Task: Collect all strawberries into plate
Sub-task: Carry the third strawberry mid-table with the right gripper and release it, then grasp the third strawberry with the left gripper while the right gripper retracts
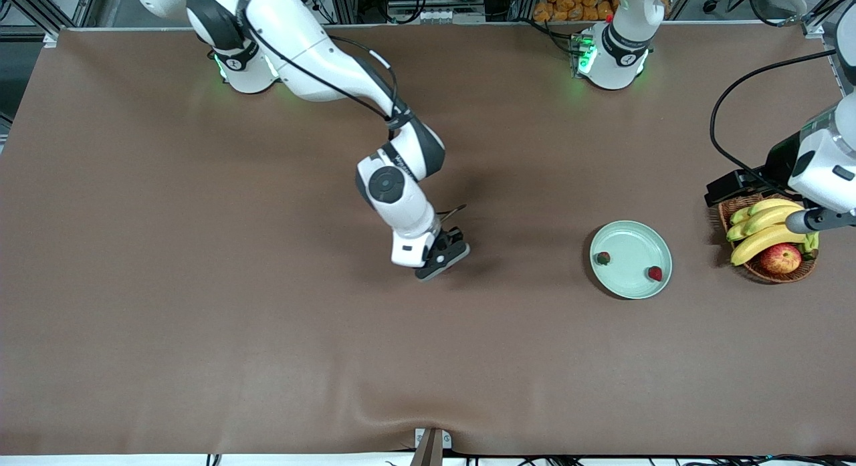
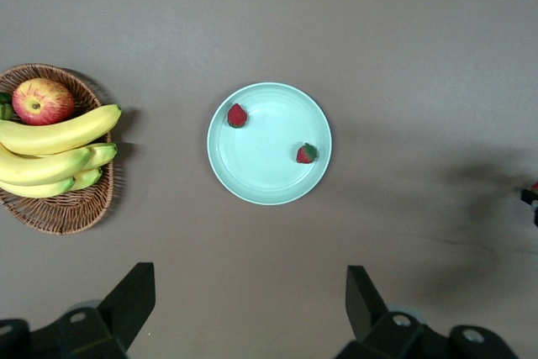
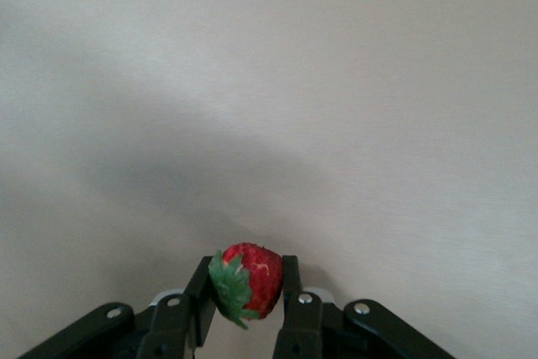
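From the front, the right gripper (image 1: 447, 255) hides its held strawberry (image 3: 249, 282).

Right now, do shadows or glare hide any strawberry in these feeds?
Front view: the two small red strawberries on the pale mint-green round plate show clearly. Left wrist view: soft shadow on the table beside the plate. Right wrist view: table washed pale, yet the red strawberry in the right gripper stays sharp.
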You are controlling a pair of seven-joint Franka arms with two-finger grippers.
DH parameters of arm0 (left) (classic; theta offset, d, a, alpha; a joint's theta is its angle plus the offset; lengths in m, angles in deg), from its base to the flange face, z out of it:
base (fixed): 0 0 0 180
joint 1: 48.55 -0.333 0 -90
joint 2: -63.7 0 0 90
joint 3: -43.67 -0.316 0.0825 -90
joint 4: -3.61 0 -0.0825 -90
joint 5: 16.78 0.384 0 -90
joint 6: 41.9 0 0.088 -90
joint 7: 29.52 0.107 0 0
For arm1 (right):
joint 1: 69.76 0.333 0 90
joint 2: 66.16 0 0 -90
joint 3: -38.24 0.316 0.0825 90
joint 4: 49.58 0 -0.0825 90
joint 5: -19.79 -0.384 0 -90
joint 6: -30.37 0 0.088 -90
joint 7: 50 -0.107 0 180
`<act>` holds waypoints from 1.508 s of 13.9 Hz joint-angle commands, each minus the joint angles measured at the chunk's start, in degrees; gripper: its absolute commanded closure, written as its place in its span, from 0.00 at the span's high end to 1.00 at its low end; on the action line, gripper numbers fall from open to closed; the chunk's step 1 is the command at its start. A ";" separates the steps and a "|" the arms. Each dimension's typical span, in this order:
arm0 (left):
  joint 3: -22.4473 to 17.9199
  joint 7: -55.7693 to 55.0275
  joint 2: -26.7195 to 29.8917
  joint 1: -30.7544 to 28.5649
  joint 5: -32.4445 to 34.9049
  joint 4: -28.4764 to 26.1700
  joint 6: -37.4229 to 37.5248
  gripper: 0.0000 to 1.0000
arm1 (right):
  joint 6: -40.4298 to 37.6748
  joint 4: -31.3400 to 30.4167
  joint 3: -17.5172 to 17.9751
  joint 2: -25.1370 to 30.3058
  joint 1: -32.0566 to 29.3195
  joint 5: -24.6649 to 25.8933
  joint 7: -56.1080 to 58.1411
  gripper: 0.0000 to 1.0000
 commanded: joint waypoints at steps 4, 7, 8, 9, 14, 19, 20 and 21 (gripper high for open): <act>0.56 -1.97 -0.56 0.52 1.21 -1.81 -1.79 1.00 | 0.06 4.96 -0.40 -3.20 0.25 0.10 -1.05 1.00; 0.56 -4.95 -1.44 2.00 0.68 -3.29 -3.62 1.00 | -2.48 1.20 -0.40 3.20 -2.46 0.10 -1.05 1.00; 0.56 -6.79 -1.79 2.88 0.68 -4.43 -5.20 1.00 | -4.67 -0.30 -0.40 5.75 -4.13 0.19 -0.88 1.00; 0.56 -9.16 -2.31 4.11 0.77 -5.66 -6.78 1.00 | -7.91 -1.62 -0.40 8.74 -5.80 0.19 -0.79 1.00; 0.56 -21.21 -9.51 12.01 1.29 -7.61 -13.99 1.00 | -23.84 -6.89 -0.40 22.10 -17.57 0.71 -0.26 1.00; 0.29 -34.73 -20.05 21.94 1.82 -6.82 -29.09 1.00 | -29.90 -14.55 -0.57 32.22 -30.85 1.24 5.44 1.00; 0.38 -37.11 -21.99 23.88 2.87 -6.38 -31.65 1.00 | -31.83 -15.34 -0.66 33.97 -33.21 1.33 6.06 1.00; 0.38 -39.13 -24.01 25.46 3.31 -5.25 -33.85 1.00 | -33.33 -15.78 -0.66 35.56 -35.15 2.63 6.33 1.00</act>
